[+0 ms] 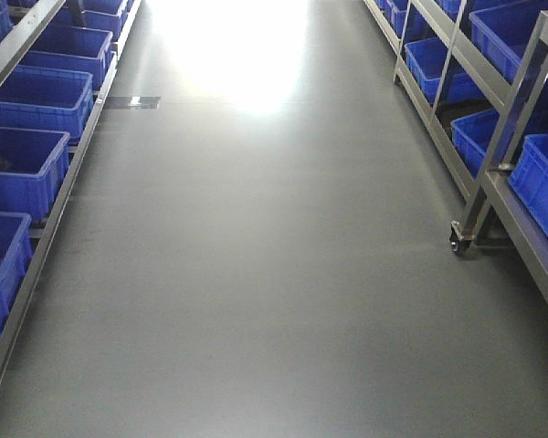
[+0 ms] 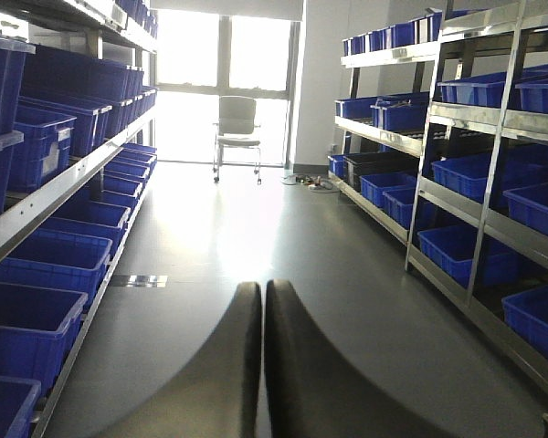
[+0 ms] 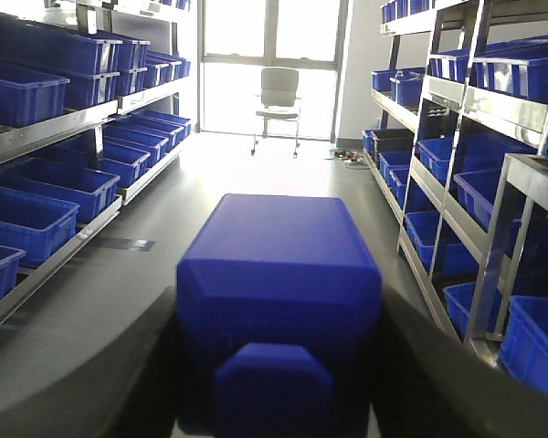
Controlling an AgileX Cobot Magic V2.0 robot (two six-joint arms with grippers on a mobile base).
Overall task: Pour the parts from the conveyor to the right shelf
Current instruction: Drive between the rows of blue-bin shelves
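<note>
The part, a bright-blue plastic block [image 3: 279,274] with a raised tab facing the camera, fills the middle of the right wrist view. My right gripper [image 3: 279,315] is shut on it, one dark finger on each side. In the left wrist view my left gripper [image 2: 263,290] is shut, fingertips together and nothing between them. The right shelf [image 1: 490,173], a steel rack holding deep blue bins [image 1: 541,178], runs along the right side of the aisle. It also shows in both wrist views as the right shelf [image 2: 493,137] and the right shelf [image 3: 479,100]. The conveyor is out of view.
A matching steel rack with blue bins [image 1: 36,100] lines the left side. Grey floor [image 1: 274,274] runs between the racks. A caster wheel [image 1: 460,239] sticks out at the right rack's foot. A chair [image 2: 237,128] stands by the bright far window, cables [image 2: 310,182] beside it.
</note>
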